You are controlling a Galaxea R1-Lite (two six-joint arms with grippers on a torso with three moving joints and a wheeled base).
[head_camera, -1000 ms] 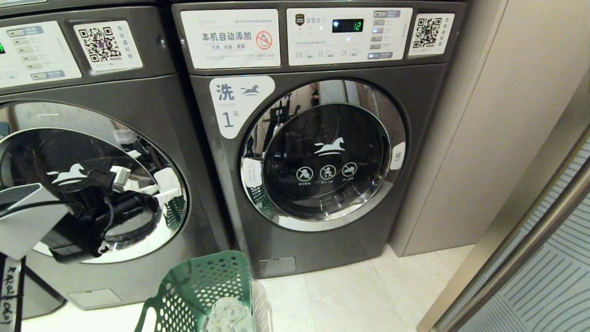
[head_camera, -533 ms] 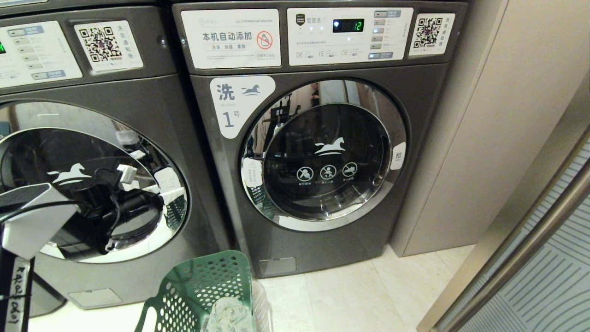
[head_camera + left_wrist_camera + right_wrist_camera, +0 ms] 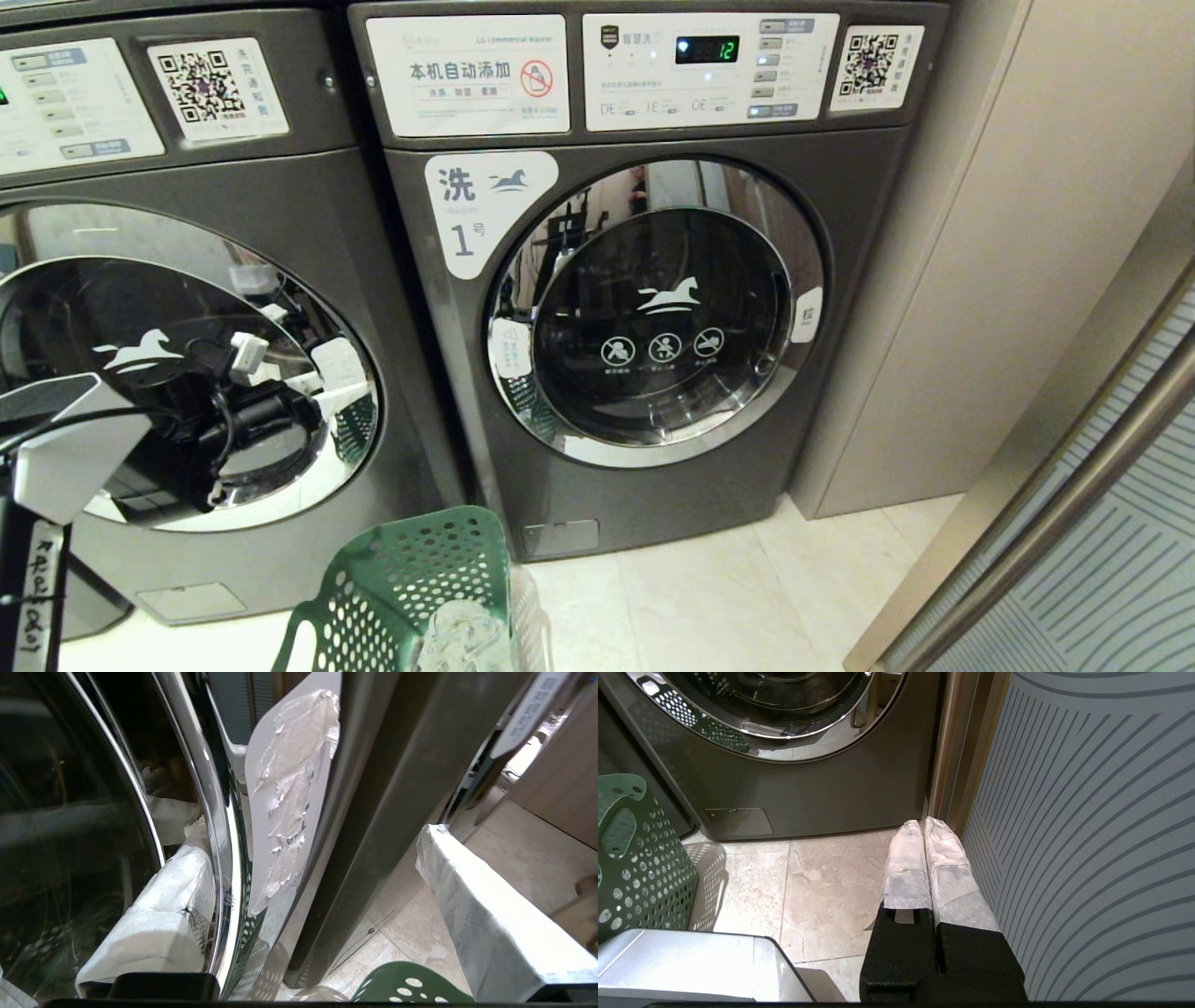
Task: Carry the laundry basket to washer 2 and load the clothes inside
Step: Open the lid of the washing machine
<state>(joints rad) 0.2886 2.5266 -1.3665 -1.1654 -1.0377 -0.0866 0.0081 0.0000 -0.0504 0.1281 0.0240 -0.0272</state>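
There were two washers, one (image 3: 233, 373) on the left and one (image 3: 653, 308) marked "1", one basket (image 3: 411, 588), one garment (image 3: 462, 635) and two QR stickers.

Glossy chrome door ring (image 3: 359, 373) – perforated plastic laundry basket (image 3: 411, 583) – smooth stone-look floor (image 3: 709, 597).

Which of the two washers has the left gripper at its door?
The left-hand washer: the open left gripper is at its chrome door ring. The washer labelled "1", on the right, has no gripper near it.
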